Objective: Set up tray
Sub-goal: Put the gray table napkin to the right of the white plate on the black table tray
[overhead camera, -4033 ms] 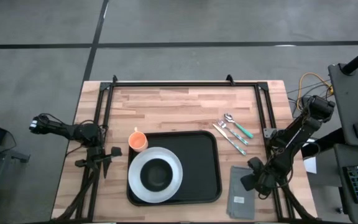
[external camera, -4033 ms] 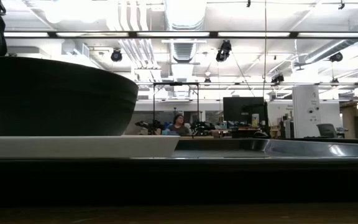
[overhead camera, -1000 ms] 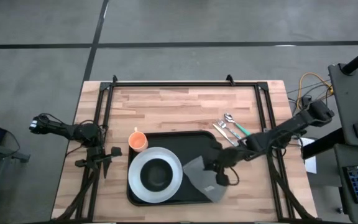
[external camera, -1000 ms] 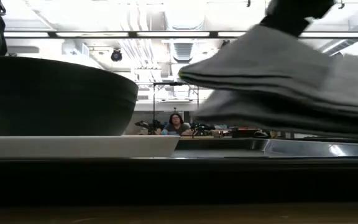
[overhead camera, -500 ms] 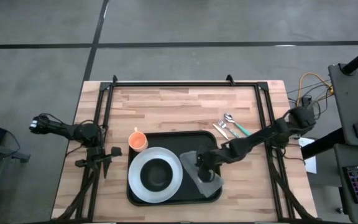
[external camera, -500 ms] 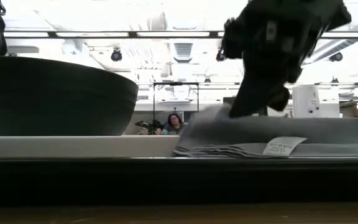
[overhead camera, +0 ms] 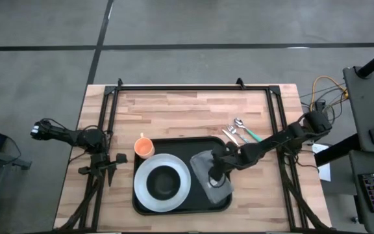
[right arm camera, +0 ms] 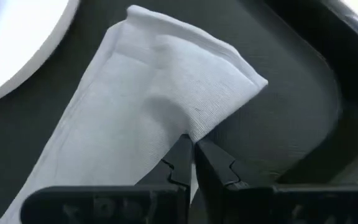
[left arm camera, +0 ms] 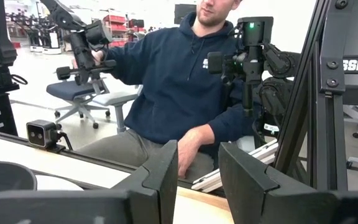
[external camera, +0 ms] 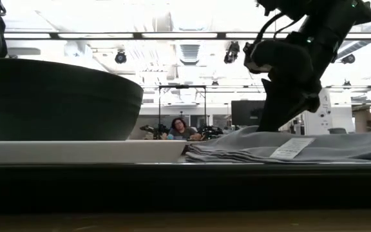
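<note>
Napkin point(overhead camera: 211, 176) lay limp in the tray point(overhead camera: 174, 142), right gripper point(overhead camera: 217, 174) pinching its folded edge; soft and light, best held there. Left gripper point(overhead camera: 112, 162) parked, slightly parted.

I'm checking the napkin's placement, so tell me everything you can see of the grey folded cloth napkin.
The grey folded cloth napkin lies flat, at a slant, on the right part of the large black plastic tray, beside the white plate. Its layered edges and a small white tag show in the low view. The right gripper stands at one edge, its fingers nearly closed on a fold of the cloth.
</note>
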Motion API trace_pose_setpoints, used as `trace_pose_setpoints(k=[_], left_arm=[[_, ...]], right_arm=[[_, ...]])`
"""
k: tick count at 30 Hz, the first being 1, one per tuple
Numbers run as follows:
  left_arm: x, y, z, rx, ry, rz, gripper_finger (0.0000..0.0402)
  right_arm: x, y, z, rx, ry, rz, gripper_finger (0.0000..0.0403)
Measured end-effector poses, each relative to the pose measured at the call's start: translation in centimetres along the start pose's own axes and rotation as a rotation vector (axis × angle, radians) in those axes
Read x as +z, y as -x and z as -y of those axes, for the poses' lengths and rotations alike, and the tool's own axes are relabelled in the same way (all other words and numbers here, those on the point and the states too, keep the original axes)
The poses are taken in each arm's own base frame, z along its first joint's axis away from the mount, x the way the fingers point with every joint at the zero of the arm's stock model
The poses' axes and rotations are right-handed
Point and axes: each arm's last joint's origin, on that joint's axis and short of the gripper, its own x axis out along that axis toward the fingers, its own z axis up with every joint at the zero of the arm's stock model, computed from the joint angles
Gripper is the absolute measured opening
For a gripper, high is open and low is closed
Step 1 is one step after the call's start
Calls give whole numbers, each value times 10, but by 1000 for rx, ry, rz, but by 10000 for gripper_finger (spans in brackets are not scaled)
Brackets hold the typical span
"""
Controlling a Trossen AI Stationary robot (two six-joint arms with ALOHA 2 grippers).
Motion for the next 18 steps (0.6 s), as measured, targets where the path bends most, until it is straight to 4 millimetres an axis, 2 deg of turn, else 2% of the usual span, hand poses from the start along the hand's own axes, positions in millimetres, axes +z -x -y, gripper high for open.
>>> trace_pose_setpoints(k=[11, 18], left_arm=[[0, 0, 0, 0, 1, 0, 98], [0, 0, 0, 0, 0, 0, 98]], right_arm=[[7, -6, 10, -102, -117, 92, 8], [2, -9, 14, -106, -249, 80, 8]])
